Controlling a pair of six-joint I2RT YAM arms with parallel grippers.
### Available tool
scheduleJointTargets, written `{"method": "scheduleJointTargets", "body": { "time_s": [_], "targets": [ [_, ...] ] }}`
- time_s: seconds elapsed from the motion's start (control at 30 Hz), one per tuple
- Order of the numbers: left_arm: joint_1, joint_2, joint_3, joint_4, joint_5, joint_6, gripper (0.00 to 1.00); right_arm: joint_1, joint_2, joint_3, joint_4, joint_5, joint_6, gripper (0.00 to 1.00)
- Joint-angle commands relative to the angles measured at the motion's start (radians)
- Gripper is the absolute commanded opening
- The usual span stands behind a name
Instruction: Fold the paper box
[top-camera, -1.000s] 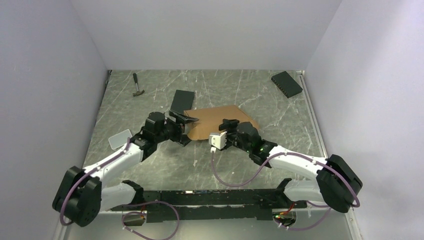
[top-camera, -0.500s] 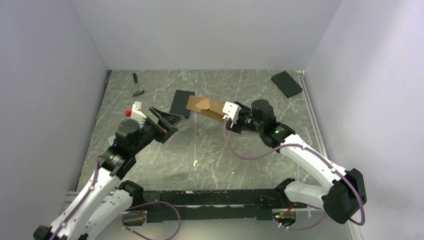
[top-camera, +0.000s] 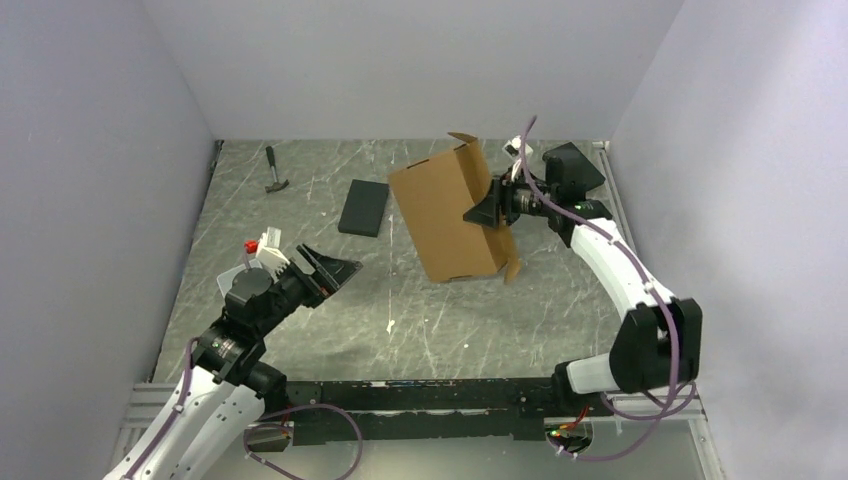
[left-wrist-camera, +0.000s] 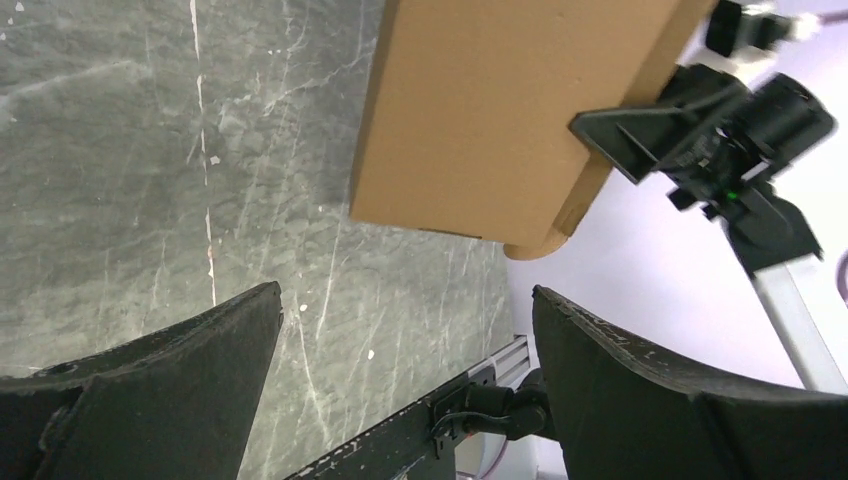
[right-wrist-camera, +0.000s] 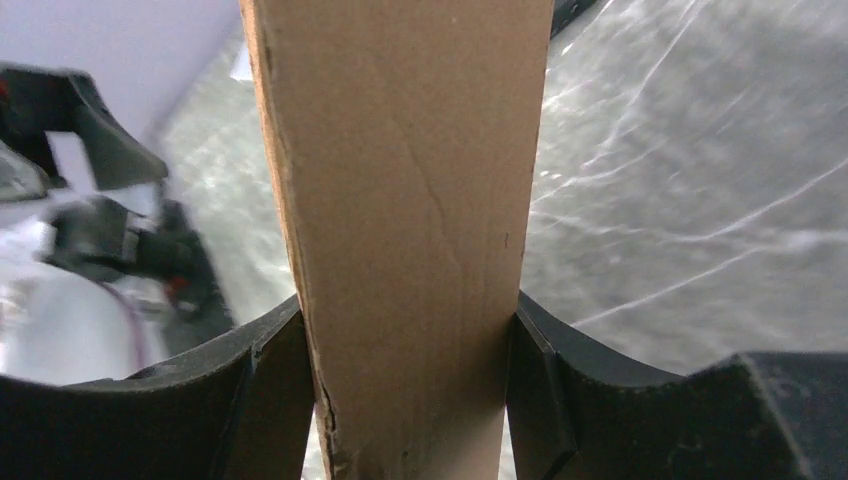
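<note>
Entry: plain brown corrugated cardboard box, part-folded, hung above the desk, my right pincer clamped on its wall, left pincer apart, empty; I judged a second grip due.

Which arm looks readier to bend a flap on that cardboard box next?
Probably left. The left pincer is open, empty and facing the paper box; the right pincer is clamped on it, holding it aloft.

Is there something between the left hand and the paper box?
Nothing visible. The paper box hangs in the right hand, and only open space lies between it and the open left hand.
</note>
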Motion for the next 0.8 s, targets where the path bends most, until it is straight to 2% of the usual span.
{"method": "scheduleJointTargets", "body": {
  "time_s": [0.0, 0.17, 0.37, 0.57, 0.77],
  "targets": [
    [0.003, -0.015, 0.009, 0.005, 0.032, 0.06, 1.0, -0.035, 0.051, -0.088, 0.282, -0.259, 0.465, 0.45],
    [0.003, -0.026, -0.016, 0.012, 0.038, 0.057, 1.0, -0.071, 0.132, -0.21, 0.529, -0.273, 0.721, 0.46],
    [0.003, -0.022, -0.065, 0.057, 0.043, 0.027, 1.0, -0.078, 0.243, -0.317, 0.757, -0.251, 0.893, 0.47],
    [0.003, 0.023, -0.077, 0.092, 0.054, 0.027, 0.99, -0.072, 0.379, -0.344, 0.863, -0.239, 0.938, 0.48],
    [0.003, 0.129, -0.029, 0.072, 0.059, 0.078, 1.0, -0.069, 0.474, -0.335, 0.856, -0.236, 0.883, 0.5]
  ]
}}
